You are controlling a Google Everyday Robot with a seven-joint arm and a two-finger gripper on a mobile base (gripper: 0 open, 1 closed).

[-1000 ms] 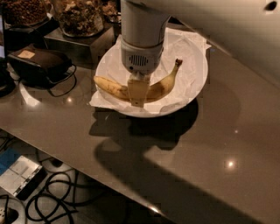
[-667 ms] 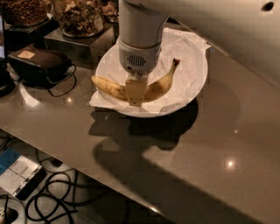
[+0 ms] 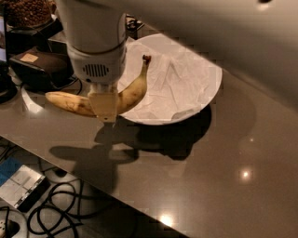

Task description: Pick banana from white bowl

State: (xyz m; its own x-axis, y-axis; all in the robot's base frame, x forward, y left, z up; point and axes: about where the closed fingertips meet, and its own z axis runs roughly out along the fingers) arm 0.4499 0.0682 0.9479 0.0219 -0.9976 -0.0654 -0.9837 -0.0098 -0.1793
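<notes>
Nearest the camera, below the bench edge, black cables (image 3: pixel 56 214) loop over the floor beside a pale flat device (image 3: pixel 21 186). Above them the glossy brown bench (image 3: pixel 223 176) carries a dark shadow (image 3: pixel 93 158) of arm and fruit, cast in front of the bowl.

Over that shadow hangs the claw (image 3: pixel 106 108), pointing straight down from its thick white wrist. Its pale fingers are closed on the banana (image 3: pixel 132 90), pinching it across the middle. The banana's long axis runs left to right across the view. Its blunt end juts left of the claw over bare bench, and its other half curves up and away to the dark stem tip (image 3: pixel 146 58).

That stem half overlaps the near-left edge of the white bowl (image 3: pixel 205 79), whose crumpled paper lining (image 3: pixel 172 79) holds nothing else. Judging by the separate shadow, the fruit is clear of the bowl rather than resting in it. The bowl lies right of and beyond the claw.

Farther back left sit a dark box (image 3: pixel 39 67) and a snack jar (image 3: pixel 28 11).
</notes>
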